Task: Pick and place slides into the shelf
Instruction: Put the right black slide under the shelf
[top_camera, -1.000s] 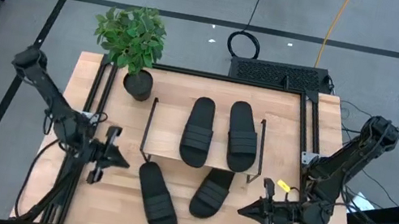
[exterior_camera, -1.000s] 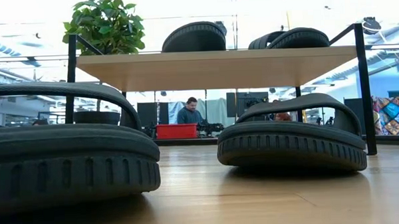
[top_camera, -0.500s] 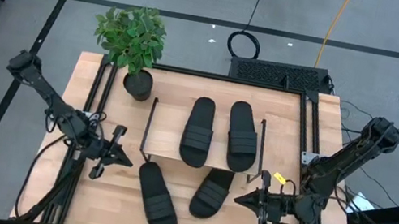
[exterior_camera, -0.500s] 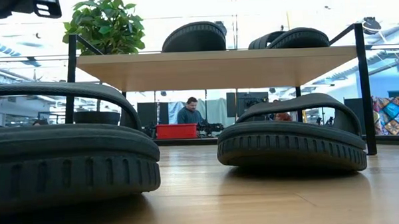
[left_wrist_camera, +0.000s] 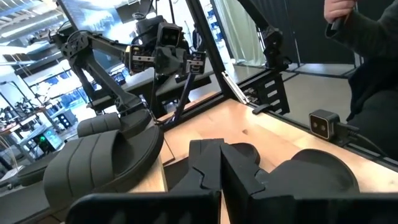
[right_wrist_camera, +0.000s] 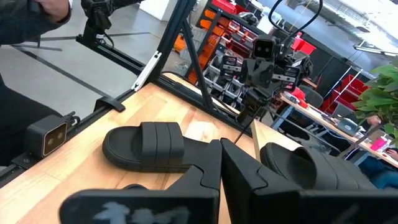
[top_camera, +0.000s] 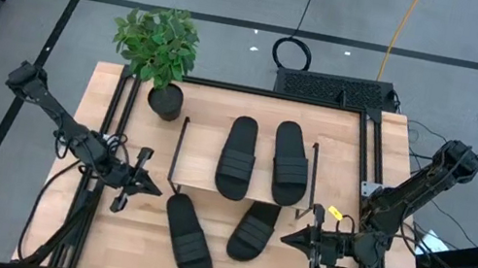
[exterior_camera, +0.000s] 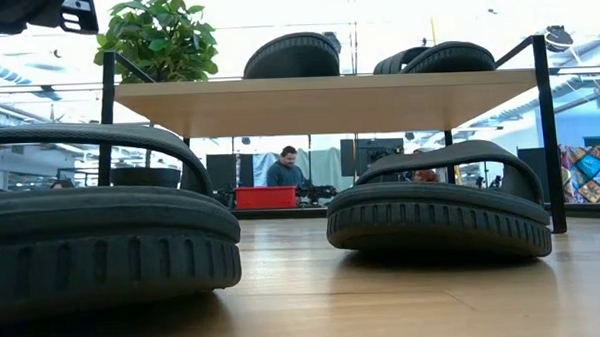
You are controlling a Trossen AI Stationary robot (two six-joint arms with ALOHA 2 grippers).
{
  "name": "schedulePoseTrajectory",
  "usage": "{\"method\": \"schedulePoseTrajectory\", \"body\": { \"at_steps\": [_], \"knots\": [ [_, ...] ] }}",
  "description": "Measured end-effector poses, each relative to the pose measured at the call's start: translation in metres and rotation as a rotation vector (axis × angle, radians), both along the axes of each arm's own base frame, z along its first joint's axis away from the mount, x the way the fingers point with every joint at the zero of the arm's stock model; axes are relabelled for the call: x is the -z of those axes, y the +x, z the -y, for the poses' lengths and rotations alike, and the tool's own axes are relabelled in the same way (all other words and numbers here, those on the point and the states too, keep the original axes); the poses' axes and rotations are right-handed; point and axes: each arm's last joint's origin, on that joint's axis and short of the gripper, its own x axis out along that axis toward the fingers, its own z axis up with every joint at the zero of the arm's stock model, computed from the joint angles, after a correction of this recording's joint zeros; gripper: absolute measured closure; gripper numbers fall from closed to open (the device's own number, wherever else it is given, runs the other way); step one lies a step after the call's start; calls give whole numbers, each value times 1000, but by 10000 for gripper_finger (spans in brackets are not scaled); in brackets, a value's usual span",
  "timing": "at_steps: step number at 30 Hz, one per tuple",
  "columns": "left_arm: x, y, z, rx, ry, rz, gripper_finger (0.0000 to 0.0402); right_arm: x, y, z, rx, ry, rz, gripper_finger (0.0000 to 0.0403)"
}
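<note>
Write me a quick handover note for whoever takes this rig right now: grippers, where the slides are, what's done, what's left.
Left gripper: shut, empty, high over the table just left of the shelf.
Right gripper: shut, empty, near the table's front right, pointing toward the right loose slide.
Slides: two lie side by side on the shelf's top board, left one and right one. The other two lie on the table in front of the shelf; the left loose slide lies clear of it, the right one has its far end under the board.
Done: two slides shelved.
Left: pick up both loose slides and put them in the shelf.
</note>
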Motion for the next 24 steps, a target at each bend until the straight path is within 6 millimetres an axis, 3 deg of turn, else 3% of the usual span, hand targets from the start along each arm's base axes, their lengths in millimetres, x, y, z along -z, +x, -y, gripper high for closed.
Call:
{"method": "schedulePoseTrajectory", "body": {
  "at_steps": [6, 16, 20, 24],
  "knots": [
    [0, 0, 0, 0, 2, 0, 397, 1, 0, -1, -50, -1, -10, 403],
    [0, 0, 0, -1, 12, 3, 391, -8, -2, -12, -461, 27, 53, 403],
    [0, 0, 0, -6, 12, 3, 399, -12, -7, -17, -482, 46, 80, 403],
    [0, 0, 0, -8, 13, 3, 393, -10, -6, -32, -372, -18, 57, 403]
  ]
}}
